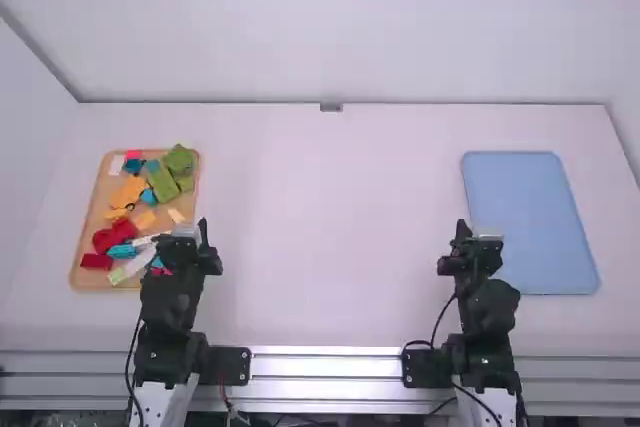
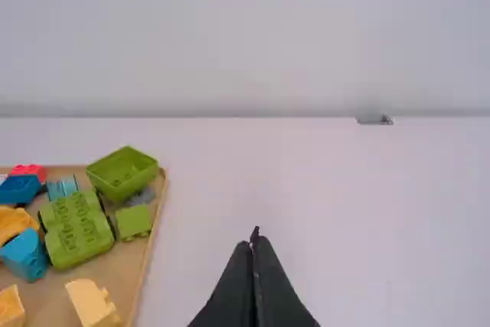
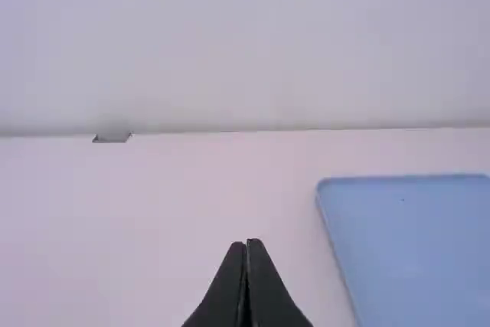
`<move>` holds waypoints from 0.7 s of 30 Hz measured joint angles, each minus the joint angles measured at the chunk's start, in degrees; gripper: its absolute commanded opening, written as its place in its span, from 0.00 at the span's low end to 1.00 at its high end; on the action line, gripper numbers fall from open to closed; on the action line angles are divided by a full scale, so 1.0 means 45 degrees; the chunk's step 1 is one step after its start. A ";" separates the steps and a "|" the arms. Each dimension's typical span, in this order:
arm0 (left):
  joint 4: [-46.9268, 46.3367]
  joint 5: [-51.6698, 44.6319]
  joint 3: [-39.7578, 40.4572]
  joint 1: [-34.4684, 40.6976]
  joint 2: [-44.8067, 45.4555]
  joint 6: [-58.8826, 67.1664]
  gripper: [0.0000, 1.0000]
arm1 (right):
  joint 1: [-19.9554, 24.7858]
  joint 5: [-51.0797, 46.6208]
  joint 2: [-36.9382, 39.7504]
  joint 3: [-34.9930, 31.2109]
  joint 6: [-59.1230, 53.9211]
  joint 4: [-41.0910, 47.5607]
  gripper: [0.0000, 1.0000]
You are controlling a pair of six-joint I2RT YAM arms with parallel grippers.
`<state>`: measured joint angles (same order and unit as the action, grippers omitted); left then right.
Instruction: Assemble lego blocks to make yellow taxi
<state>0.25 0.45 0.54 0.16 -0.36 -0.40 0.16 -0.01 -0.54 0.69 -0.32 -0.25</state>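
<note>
My left gripper (image 1: 204, 231) is over the right edge of a wooden tray (image 1: 86, 237) of loose blocks at the table's left. My right gripper (image 1: 462, 231) stands left of the blue tray (image 1: 525, 212). In the left wrist view my left gripper (image 2: 253, 241) is shut, nothing in it; green blocks (image 2: 76, 227), a blue block (image 2: 24, 255) and pale yellow blocks (image 2: 93, 304) lie in the tray. In the right wrist view my right gripper (image 3: 246, 246) is likewise shut and holds nothing. Orange-yellow blocks (image 1: 128, 192) and red blocks (image 1: 114, 236) also lie in the wooden tray.
The bare white table (image 1: 335, 227) stretches between the two trays. A small grey fitting (image 1: 331, 107) sits at the middle of its far edge, against the back wall. A metal rail (image 1: 325, 379) runs along the near side between the arm bases.
</note>
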 measured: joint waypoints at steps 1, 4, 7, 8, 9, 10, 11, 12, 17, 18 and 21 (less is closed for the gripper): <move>0.0005 0.0005 0.0000 0.0000 0.0000 -0.0005 0.01 | 0.0000 0.0024 0.0000 0.0000 0.0024 -0.0019 0.00; 0.0010 0.0005 0.0000 0.0005 0.0000 -0.0005 0.01 | 0.0000 0.0049 -0.0010 0.0000 0.0010 -0.0024 0.01; 0.0010 0.0010 0.0005 0.0000 -0.0005 -0.0010 0.03 | 0.0000 0.0097 -0.0068 0.0000 -0.0039 -0.0024 0.02; 0.0010 0.0010 0.0000 0.0000 -0.0044 -0.0005 0.04 | 0.0000 0.0112 -0.0170 0.0005 -0.0068 -0.0019 0.03; 0.0005 0.0010 0.0000 0.0000 -0.0078 -0.0005 0.04 | 0.0000 0.0136 -0.0228 0.0015 -0.0058 -0.0010 0.04; -0.0005 0.0010 0.0010 0.0000 -0.0238 -0.0005 0.05 | 0.0000 0.0209 -0.0452 0.0053 -0.0068 0.0034 0.05; -0.0010 0.0015 0.0019 0.0000 -0.0301 -0.0005 0.06 | -0.0005 0.0248 -0.0539 0.0083 -0.0112 0.0078 0.06; -0.0107 0.0019 0.0073 0.0000 -0.0432 -0.0010 0.07 | -0.0039 0.0301 -0.0763 0.0180 -0.0170 0.0146 0.07; -0.0316 0.0058 0.0593 0.0005 -0.1137 -0.0121 0.12 | -0.0282 0.0661 -0.2074 0.1243 -0.0529 0.0437 0.12; -0.0325 0.0058 0.0729 0.0015 -0.1268 -0.0155 0.14 | -0.0325 0.0709 -0.2293 0.1467 -0.0607 0.0476 0.13; -0.0476 0.0136 0.1326 0.0029 -0.1807 -0.0384 0.19 | -0.0563 0.1044 -0.3507 0.2720 -0.0937 0.0850 0.19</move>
<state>-1.89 1.06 6.50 0.30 -8.49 -2.13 -2.37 4.69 -16.32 12.93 -4.54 3.57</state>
